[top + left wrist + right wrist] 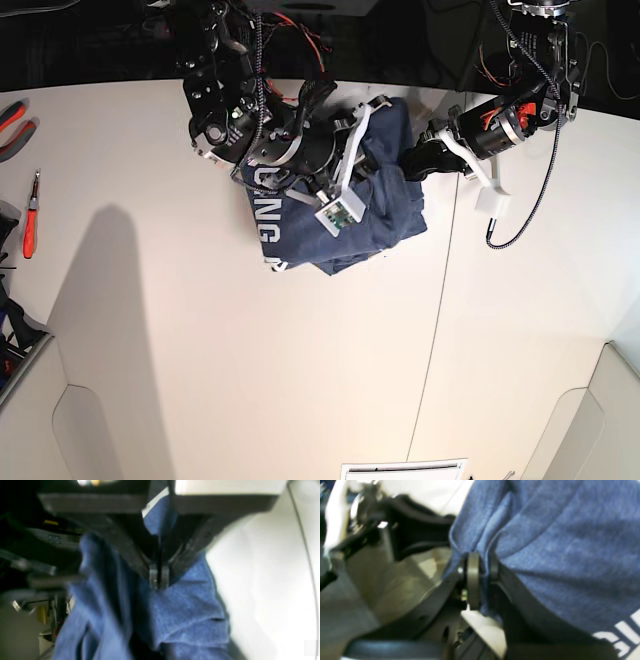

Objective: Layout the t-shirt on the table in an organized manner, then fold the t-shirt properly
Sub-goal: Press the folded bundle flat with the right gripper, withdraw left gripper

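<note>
The t-shirt [345, 205] is bunched near the table's [200, 380] far edge, gripped by the left gripper [159, 580] and right gripper [482, 580]. Spreading and folding are not yet done.

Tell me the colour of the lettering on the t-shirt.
White block letters on the heathered navy-blue t-shirt; the base view shows them best.
</note>
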